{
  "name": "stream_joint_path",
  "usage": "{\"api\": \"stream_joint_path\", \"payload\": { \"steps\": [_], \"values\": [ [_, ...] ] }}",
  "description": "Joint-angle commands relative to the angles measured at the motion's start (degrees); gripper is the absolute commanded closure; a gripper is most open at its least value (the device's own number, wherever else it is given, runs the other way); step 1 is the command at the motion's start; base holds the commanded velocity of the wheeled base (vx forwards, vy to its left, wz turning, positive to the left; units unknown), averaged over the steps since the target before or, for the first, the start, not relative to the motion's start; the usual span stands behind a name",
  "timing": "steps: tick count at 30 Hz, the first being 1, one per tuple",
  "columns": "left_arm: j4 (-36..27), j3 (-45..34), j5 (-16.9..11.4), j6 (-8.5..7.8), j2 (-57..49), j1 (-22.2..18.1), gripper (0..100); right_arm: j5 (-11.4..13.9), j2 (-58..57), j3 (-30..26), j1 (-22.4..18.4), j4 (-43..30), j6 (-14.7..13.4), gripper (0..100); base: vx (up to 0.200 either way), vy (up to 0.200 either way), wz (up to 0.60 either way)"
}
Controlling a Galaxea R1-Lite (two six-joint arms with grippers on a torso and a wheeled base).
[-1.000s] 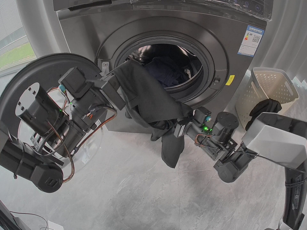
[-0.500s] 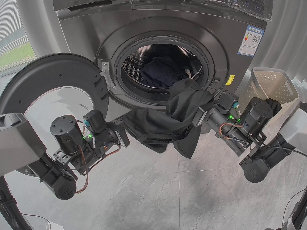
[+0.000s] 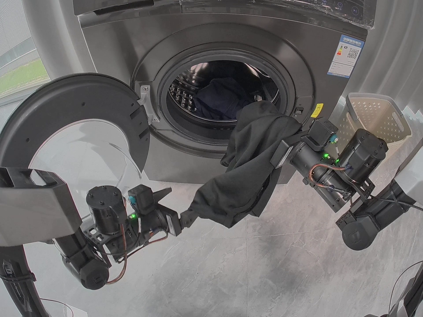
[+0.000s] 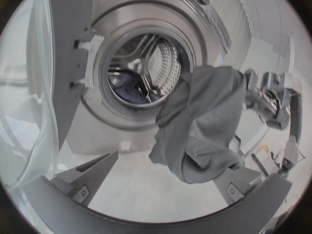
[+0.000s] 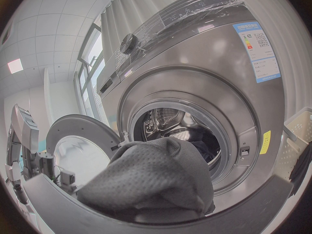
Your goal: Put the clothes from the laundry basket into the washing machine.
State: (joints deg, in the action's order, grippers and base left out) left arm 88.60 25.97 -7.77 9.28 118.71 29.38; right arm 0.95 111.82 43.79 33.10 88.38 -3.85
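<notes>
A dark garment (image 3: 246,172) hangs in front of the washing machine (image 3: 220,27), just below the right side of the open drum mouth (image 3: 220,93). My right gripper (image 3: 276,148) is shut on its upper end, with the fingers buried under the cloth (image 5: 152,176). My left gripper (image 3: 176,205) is in front of the machine, well above the floor, open, its fingers spread wide (image 4: 97,166). The garment's lower corner (image 4: 208,166) touches one finger. Navy clothes (image 3: 220,97) lie inside the drum. The laundry basket (image 3: 383,111) stands at the right of the machine.
The round door (image 3: 70,106) is swung wide open to the left, just above my left arm. Dark clothing (image 5: 304,166) hangs in the basket (image 5: 294,137). Grey tiled floor (image 3: 246,269) lies open in front of the machine.
My left gripper dropped from the drum's left rim to below the drum mouth and opened. The right gripper rose to the drum's right rim, and the garment now hangs from it.
</notes>
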Motion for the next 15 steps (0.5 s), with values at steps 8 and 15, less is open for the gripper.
{"api": "stream_joint_path", "payload": {
  "steps": [8, 15],
  "values": [
    [0.08, -3.20, -1.99, -4.27, 1.43, 5.34, 0, -0.07, 0.50, 0.60, 1.18, -0.05, -0.10, 100, 0.000, 0.000, 0.00],
    [-0.01, 3.65, -1.11, -3.56, -1.20, 5.78, 0, -1.83, 1.64, 1.04, 2.59, -0.23, -0.10, 100, 0.000, 0.000, 0.00]
  ]
}}
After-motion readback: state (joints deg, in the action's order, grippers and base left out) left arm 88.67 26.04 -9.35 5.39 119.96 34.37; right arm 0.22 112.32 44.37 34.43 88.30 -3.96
